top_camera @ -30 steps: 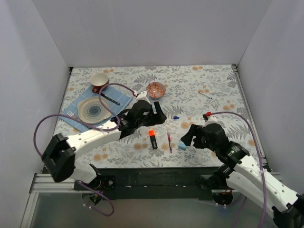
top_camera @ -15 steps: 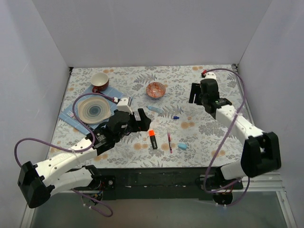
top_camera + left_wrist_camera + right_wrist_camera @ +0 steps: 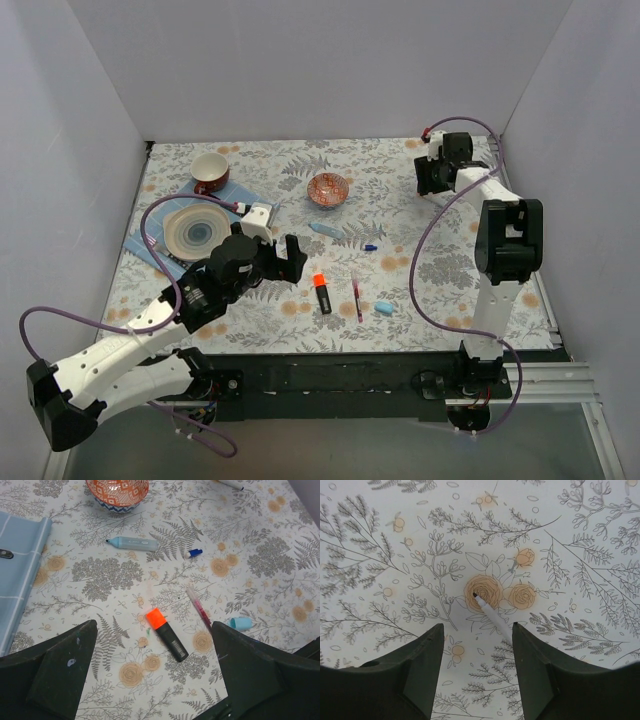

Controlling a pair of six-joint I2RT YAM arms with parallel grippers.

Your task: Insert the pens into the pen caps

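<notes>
Hovering above the table (image 3: 450,270) at about 7 o'clock of its centre, my left pincer (image 3: 284,262) is spread wide and holds nothing. The table wears a pale cloth printed with grey ferns and small orange flowers. Plain white walls (image 3: 300,60) close it in at 9, 12 and 3 o'clock. A black rail (image 3: 330,368) runs along the 6 o'clock edge, where my arms are bolted.

Below that pincer the pens lie loose on the cloth. The black marker (image 3: 170,639) with its orange tip lies near 6 o'clock. The thin magenta pen (image 3: 199,609) lies just beside it on the 3 o'clock side, not touching it. The light blue cap (image 3: 240,624) rests further toward 3 o'clock, near the magenta pen's end.

Toward 12 o'clock from these lies the light blue pen (image 3: 131,543). The tiny dark blue cap (image 3: 193,553) sits at its 3 o'clock side, well apart from the marker. An orange patterned bowl (image 3: 328,189) stands beyond them. At 10 o'clock a blue cloth mat (image 3: 145,250) carries a plate (image 3: 196,232), with a cup (image 3: 210,170) at the mat's far end.

My right pincer (image 3: 477,630) is out at 1 o'clock. Its jaws stand apart over a thin white pen (image 3: 492,614) with a dark tip, which lies on a printed flower. Whether one finger touches it I cannot tell.
</notes>
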